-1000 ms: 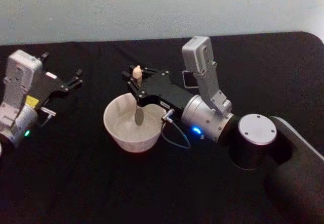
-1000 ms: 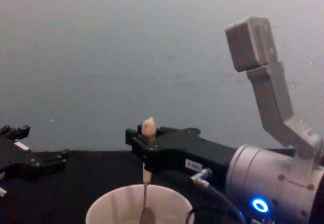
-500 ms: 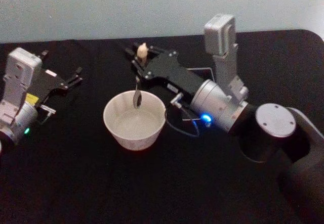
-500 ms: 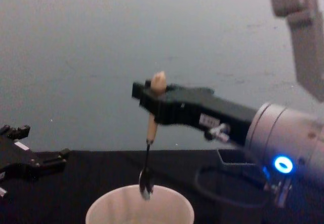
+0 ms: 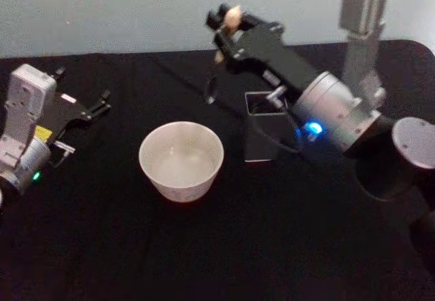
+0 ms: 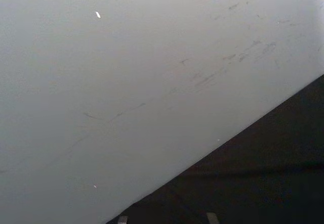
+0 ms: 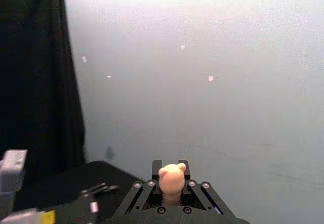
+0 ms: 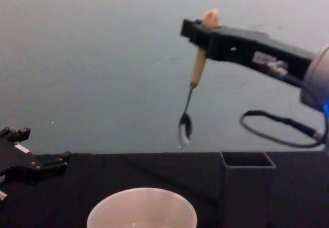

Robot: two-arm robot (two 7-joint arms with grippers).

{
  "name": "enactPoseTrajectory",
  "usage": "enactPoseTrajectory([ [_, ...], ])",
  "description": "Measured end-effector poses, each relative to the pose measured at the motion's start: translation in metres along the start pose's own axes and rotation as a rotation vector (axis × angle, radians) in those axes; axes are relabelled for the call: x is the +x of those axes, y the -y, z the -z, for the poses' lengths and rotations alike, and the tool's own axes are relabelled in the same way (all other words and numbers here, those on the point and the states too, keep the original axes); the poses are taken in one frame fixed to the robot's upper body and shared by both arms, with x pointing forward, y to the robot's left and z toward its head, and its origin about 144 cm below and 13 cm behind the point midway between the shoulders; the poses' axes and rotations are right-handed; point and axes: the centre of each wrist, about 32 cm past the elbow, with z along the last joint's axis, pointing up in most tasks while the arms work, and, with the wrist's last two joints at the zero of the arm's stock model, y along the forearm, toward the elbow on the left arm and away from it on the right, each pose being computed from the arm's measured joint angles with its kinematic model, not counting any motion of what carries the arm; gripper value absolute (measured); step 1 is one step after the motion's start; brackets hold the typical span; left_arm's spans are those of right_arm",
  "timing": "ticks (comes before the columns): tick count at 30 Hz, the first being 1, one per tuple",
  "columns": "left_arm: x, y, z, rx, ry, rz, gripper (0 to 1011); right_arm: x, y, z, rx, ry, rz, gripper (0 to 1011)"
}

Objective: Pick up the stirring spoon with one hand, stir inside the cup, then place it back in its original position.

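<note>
Shows one stirring spoon (image 8: 197, 68) hanging bowl-down in mid-air, clear of one cream cup (image 5: 180, 185) and near one dark holder box (image 8: 245, 192), pinched at its peach knob by the right gripper (image 8: 205, 30), stirring seemingly done and only the return to the box left, with the left gripper (image 5: 102, 104) parked spread, well apart

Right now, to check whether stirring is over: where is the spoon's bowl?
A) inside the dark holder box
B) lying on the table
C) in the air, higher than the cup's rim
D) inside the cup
C: the right gripper, shut on the stirring spoon, holds its bowl in the air well above the cup and the holder box; the left gripper sits parked at the left.
</note>
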Motion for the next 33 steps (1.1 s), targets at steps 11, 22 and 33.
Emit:
enactPoseTrajectory([
  [11, 0.0, 0.0, 0.0, 0.0, 0.0, 0.0, 1001, 0.014, 0.019, -0.015, -0.076, 0.078, 0.124, 188],
  [22, 0.0, 0.0, 0.0, 0.0, 0.0, 0.0, 1001, 0.016, 0.024, -0.004, -0.101, 0.112, 0.179, 188],
  [33, 0.0, 0.0, 0.0, 0.0, 0.0, 0.0, 1001, 0.016, 0.024, 0.011, -0.163, 0.106, 0.198, 188],
])
